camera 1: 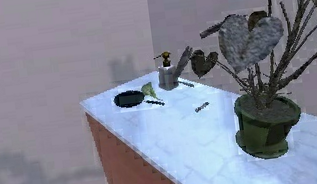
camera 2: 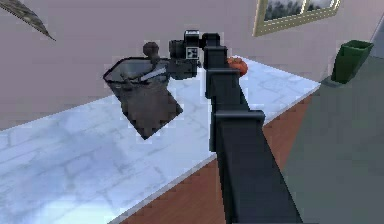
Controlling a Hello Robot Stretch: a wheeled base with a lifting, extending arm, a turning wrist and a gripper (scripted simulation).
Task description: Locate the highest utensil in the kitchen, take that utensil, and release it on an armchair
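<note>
my gripper (camera 2: 156, 62) reaches out across the marble counter (camera 2: 70, 150). i can't tell how my fingers stand or whether i hold anything. a dark grey thing with a flat square blade (camera 2: 150, 112) is at its tip. ahead, a cup of utensils (camera 1: 170, 75) stands near a black pan (camera 1: 129, 100).

You've got a white marble countertop (camera 1: 187, 137) w/ a black frying pan (camera 1: 127, 100), grey utensil holder (camera 1: 168, 78), small dark item (camera 1: 202, 106) & potted plant (camera 1: 268, 127). Arm side view: reddish round thing (camera 2: 238, 65) on it.
</note>
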